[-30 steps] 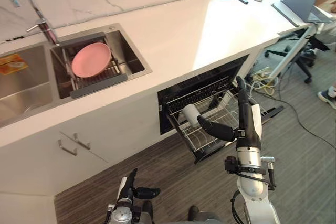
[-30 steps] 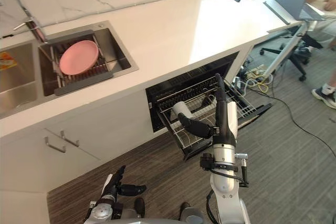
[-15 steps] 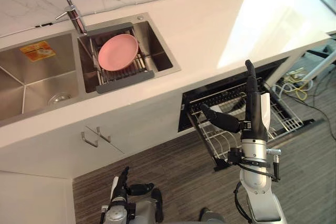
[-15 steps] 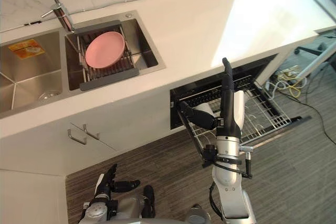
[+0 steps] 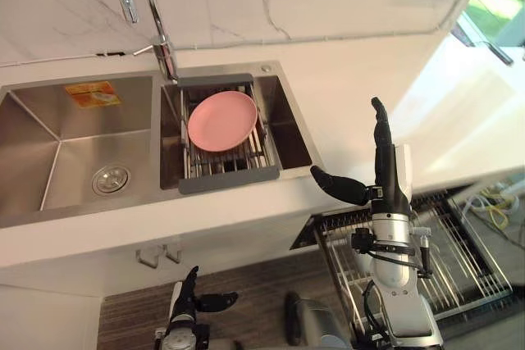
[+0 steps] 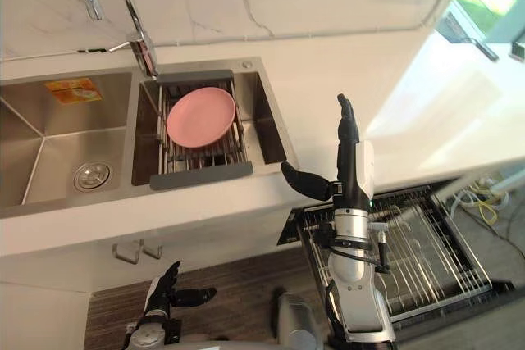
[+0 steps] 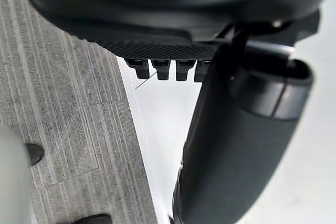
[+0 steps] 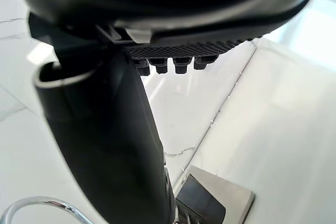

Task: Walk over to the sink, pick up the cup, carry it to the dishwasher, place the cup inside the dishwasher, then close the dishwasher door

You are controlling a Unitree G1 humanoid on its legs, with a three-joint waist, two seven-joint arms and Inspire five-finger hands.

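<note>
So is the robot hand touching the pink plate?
Apart. In the left eye view the right robot hand is raised, and bare white counter shows between it and the pink plate.

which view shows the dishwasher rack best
Right eye view: the dishwasher rack shows nearly whole, pulled out below the counter. The left eye view cuts it at the frame edge; wrist views face floor and marble.

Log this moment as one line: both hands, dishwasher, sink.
right hand: open, empty, raised before counter | left hand: open, empty, low above floor | dishwasher rack: pulled out | pink plate: on sink rack
</note>
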